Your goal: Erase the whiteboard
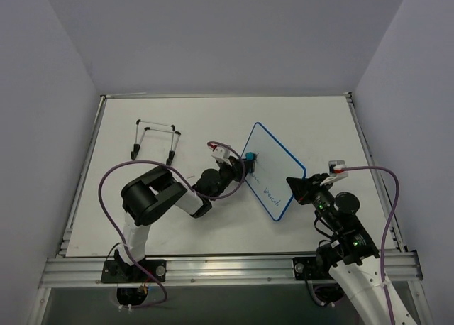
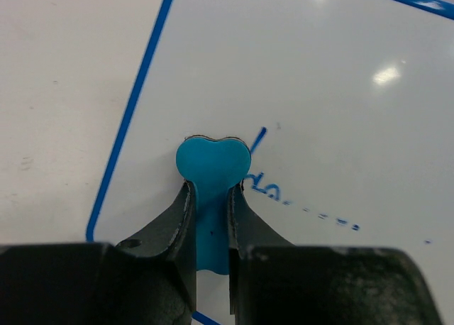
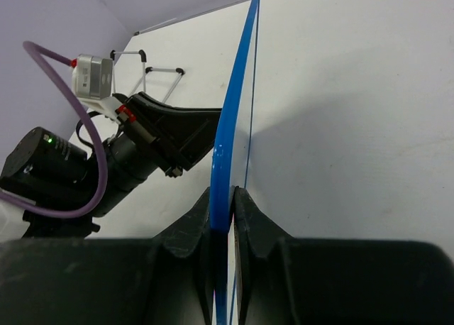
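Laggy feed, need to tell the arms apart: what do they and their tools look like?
Alike: the left arm and right arm are black with white shells, each trailing a purple cable. The left tool and right tool have black tapered fingers, plus a white, red-tabbed camera box.

Black fingers (image 2: pixel 174 226) — purple cable (image 3: pixel 46 53).

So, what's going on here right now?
The right gripper clamps the whiteboard by its edge, holding it tilted up. The left gripper pinches the eraser, its head against the board's face beside blue writing not yet wiped. A wire stand sits farther back on the left.
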Controlling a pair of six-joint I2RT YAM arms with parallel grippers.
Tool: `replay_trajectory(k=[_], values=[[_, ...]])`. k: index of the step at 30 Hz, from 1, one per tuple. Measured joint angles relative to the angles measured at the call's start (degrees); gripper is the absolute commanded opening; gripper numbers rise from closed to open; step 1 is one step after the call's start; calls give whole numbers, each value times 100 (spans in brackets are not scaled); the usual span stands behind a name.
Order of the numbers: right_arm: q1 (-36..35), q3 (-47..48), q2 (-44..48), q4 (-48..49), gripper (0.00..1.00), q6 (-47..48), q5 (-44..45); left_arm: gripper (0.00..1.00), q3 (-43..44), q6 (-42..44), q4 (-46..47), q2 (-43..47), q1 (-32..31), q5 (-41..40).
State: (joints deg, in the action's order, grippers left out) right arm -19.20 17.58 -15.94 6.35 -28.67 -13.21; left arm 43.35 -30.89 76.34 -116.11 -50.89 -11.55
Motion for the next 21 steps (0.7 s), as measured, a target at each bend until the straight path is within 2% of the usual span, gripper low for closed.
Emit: replay_trajectory(k=[13,21], values=[[-2,337,-256,-284,0,330,-398,2,116,2,-378,2,645,835],[0,350,-542,39,0,365,-586,2,114,4,-260,2,793,1327]])
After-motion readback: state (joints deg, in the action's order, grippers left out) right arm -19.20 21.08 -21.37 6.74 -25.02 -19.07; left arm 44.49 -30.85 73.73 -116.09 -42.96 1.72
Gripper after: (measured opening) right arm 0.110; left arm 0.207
